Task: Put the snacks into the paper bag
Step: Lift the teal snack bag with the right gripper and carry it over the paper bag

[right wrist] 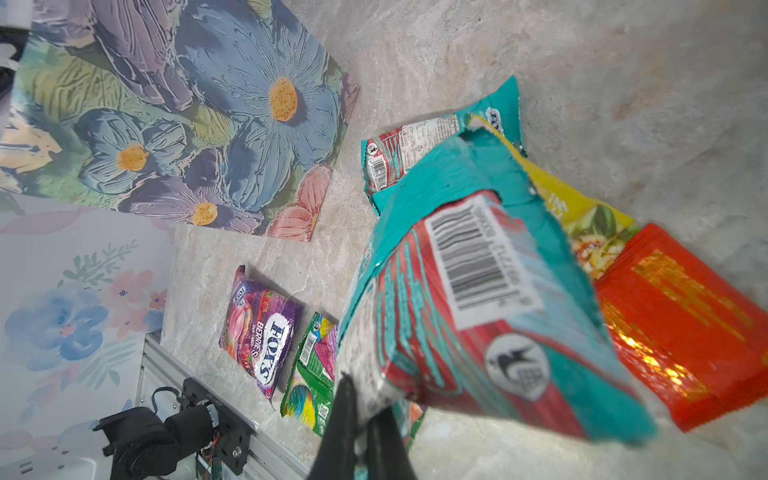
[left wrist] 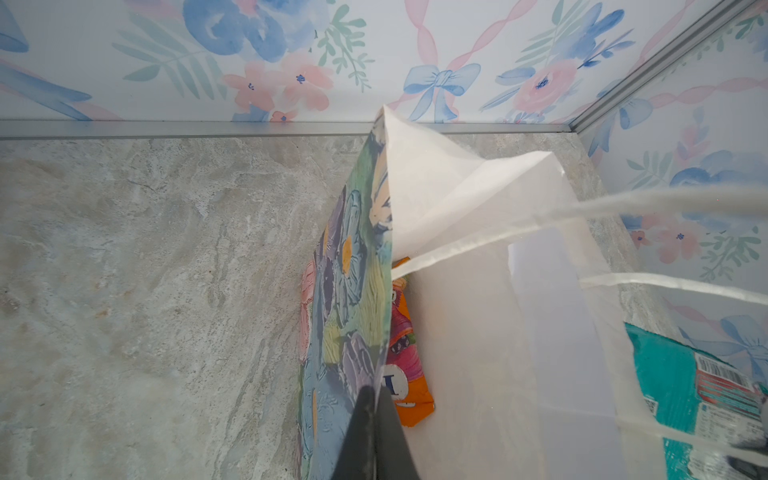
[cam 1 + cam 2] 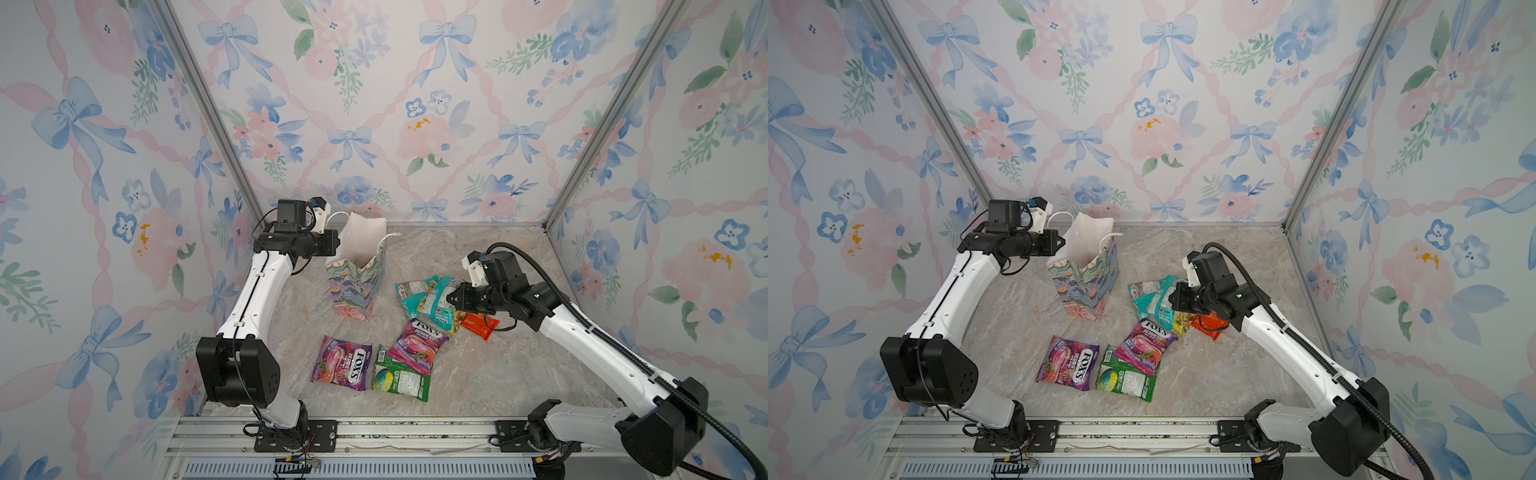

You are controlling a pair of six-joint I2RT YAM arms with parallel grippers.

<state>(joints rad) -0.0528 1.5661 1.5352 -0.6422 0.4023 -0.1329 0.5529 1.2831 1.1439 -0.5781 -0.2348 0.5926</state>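
Note:
The paper bag (image 3: 357, 286) (image 3: 1086, 289) stands upright at the back of the marble table, mouth open. My left gripper (image 3: 337, 243) (image 3: 1062, 241) (image 2: 376, 399) is shut on the bag's left rim; the bag's flowered side (image 2: 349, 291) runs between its fingers. An orange packet (image 2: 411, 395) lies inside the bag. My right gripper (image 3: 451, 297) (image 3: 1173, 297) (image 1: 365, 399) is shut on the edge of a teal packet (image 1: 478, 270) (image 3: 436, 305), right of the bag. More snacks lie below it: another teal packet (image 1: 415, 149), a yellow one (image 1: 590, 220) and a red-orange one (image 1: 681, 324) (image 3: 480, 325).
Two purple FOX'S packets (image 3: 343, 363) (image 3: 417, 343) and a green packet (image 3: 401, 379) lie in front of the bag. Flowered walls close in the back and both sides. An aluminium rail (image 3: 374, 432) with the arm bases runs along the front edge.

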